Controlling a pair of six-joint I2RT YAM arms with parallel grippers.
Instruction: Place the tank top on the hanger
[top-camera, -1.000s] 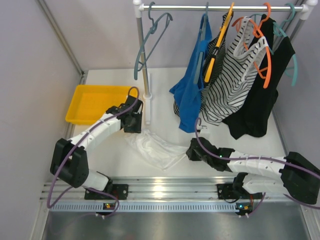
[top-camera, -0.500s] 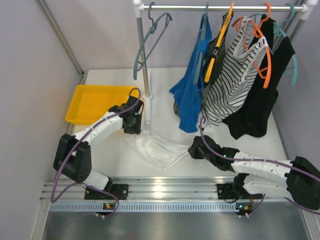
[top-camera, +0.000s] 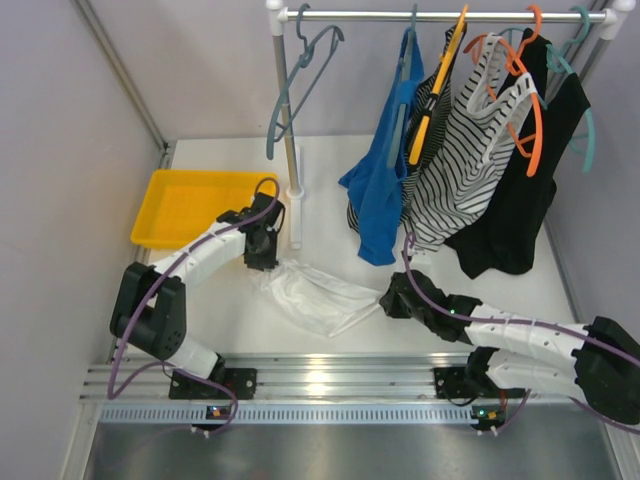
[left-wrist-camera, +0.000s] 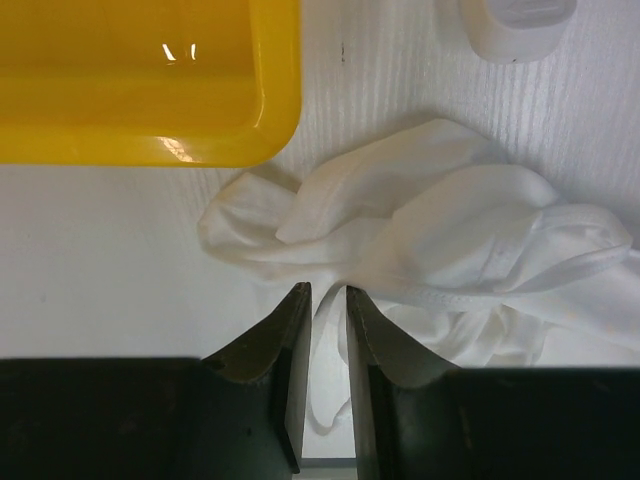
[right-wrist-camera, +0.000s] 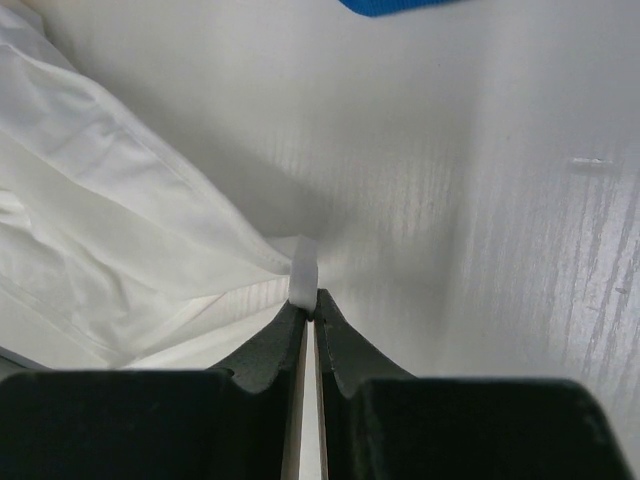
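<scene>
The white tank top (top-camera: 315, 295) lies crumpled on the table between my two grippers. My left gripper (top-camera: 262, 256) is at its upper left corner. In the left wrist view my jaws (left-wrist-camera: 328, 292) stand nearly closed with a fold of the tank top (left-wrist-camera: 450, 240) between them. My right gripper (top-camera: 388, 298) is at its right end. In the right wrist view the gripper (right-wrist-camera: 311, 308) is shut on a hem of the tank top (right-wrist-camera: 100, 200), and a small white tab sticks out past the tips. The grey-blue hanger (top-camera: 290, 90) hangs empty at the left end of the rail.
A yellow tray (top-camera: 200, 176) sits at the left, close to my left gripper and also in the left wrist view (left-wrist-camera: 150, 150). The rack post and its base (top-camera: 295, 215) stand behind the tank top. A blue top (top-camera: 380, 190), a striped top (top-camera: 460, 170) and a black garment (top-camera: 520, 200) hang from the rail.
My right gripper has moved slightly right with the tank top's end. The fabric is drawn flatter between the grippers. My left gripper has shifted only slightly.
</scene>
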